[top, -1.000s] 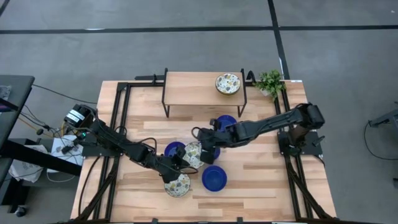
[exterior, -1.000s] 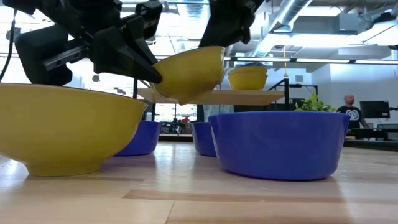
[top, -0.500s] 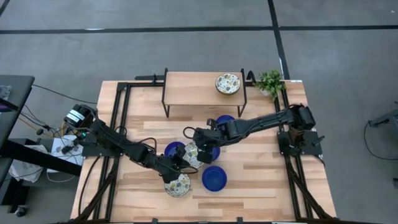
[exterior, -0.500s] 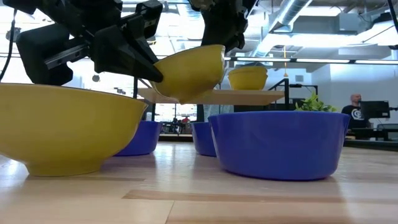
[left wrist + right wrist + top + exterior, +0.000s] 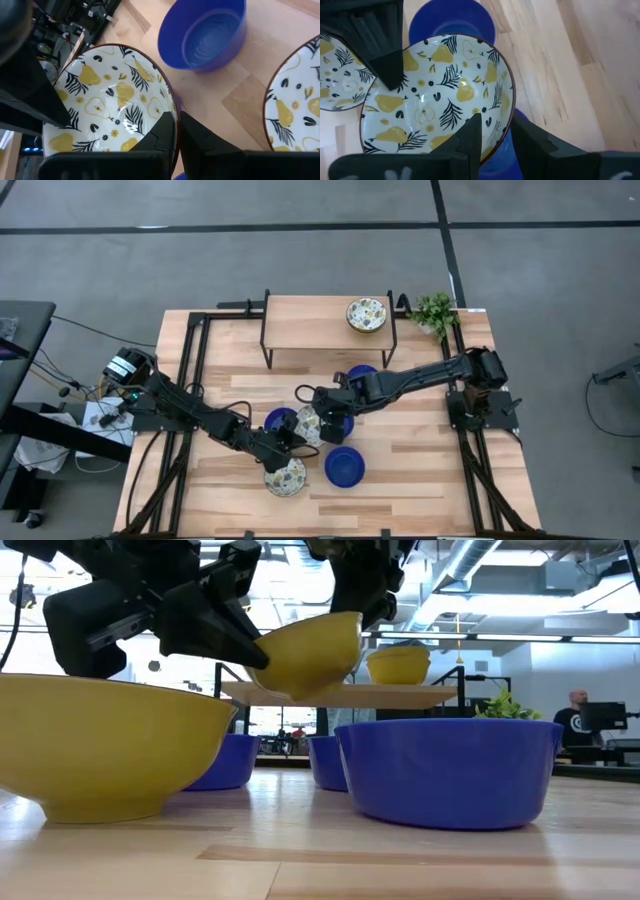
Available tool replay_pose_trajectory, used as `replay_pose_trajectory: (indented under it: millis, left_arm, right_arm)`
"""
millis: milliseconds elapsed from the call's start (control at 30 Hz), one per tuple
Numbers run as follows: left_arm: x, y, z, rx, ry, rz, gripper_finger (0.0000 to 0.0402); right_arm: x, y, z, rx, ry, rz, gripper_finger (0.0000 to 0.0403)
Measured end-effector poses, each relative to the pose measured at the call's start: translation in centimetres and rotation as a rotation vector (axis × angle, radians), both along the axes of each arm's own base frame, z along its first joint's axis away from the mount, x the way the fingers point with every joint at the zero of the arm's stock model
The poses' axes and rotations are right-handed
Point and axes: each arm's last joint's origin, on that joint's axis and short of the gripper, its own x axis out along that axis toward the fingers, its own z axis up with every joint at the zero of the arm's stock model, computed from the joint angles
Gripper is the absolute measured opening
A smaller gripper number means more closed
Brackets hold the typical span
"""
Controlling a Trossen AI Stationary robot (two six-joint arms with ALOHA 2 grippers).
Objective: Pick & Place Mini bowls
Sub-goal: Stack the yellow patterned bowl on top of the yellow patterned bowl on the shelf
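A patterned mini bowl (image 5: 309,426), white inside with yellow pears and yellow outside (image 5: 305,655), hangs above the table's middle. My left gripper (image 5: 175,117) is shut on its rim, coming from the left (image 5: 292,438). My right gripper (image 5: 496,125) is open and reaches down from the right (image 5: 325,417). One of its fingers is inside the bowl's opposite rim and one outside. A second patterned bowl (image 5: 285,477) rests on its base on the table. A third (image 5: 367,314) sits on the raised shelf. Blue bowls (image 5: 345,467) (image 5: 280,420) (image 5: 362,374) stand around. My left gripper pinches the bowl's rim (image 5: 171,102) on its left side, one finger inside the bowl and one outside. The fingers come slanting down from the table's left. The bowl is lifted clear, slightly tilted. My right gripper straddles the right rim (image 5: 509,107); whether its fingers touch it, I cannot tell.
A wooden shelf on black legs (image 5: 300,320) stands at the far middle, with a small green plant (image 5: 435,310) to its right. Another blue bowl (image 5: 512,145) sits right under the held bowl. Bare wood lies along the near edge (image 5: 430,490).
My right gripper has turned a little but hardly moved from its place, and its fingers still stand on either side of the rim. The bowl stays lifted in my left gripper.
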Motion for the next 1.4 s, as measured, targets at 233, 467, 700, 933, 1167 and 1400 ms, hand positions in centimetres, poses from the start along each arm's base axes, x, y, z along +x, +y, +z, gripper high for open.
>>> replay_pose_trajectory:
  millis: [233, 467, 700, 933, 1167, 1400]
  left_arm:
    - [0.0, 0.0, 0.1, 0.002, -0.014, 0.017, 0.0015]
    - [0.1, 0.0, 0.2, 0.000, -0.024, 0.017, 0.0015]
    - [0.1, 0.0, 0.2, 0.001, -0.025, 0.017, 0.0015]
    - [0.1, 0.0, 0.3, 0.000, -0.028, 0.020, 0.0015]
    - [0.1, 0.0, 0.3, -0.026, -0.031, 0.027, 0.0015]
    - [0.1, -0.1, 0.4, -0.090, -0.028, 0.017, 0.0017]
  right_arm:
    - [0.0, -0.1, 0.0, -0.046, 0.014, 0.071, 0.0080]
    - [0.1, -0.2, 0.1, -0.047, -0.002, 0.058, 0.0011]
    - [0.2, -0.3, 0.0, -0.045, -0.001, 0.054, 0.0005]
    - [0.2, -0.4, 0.0, -0.068, -0.001, 0.058, 0.0001]
    - [0.2, -0.4, 0.5, -0.079, -0.008, 0.066, 0.0001]
    - [0.3, -0.4, 1.0, -0.079, -0.012, 0.076, 0.0001]
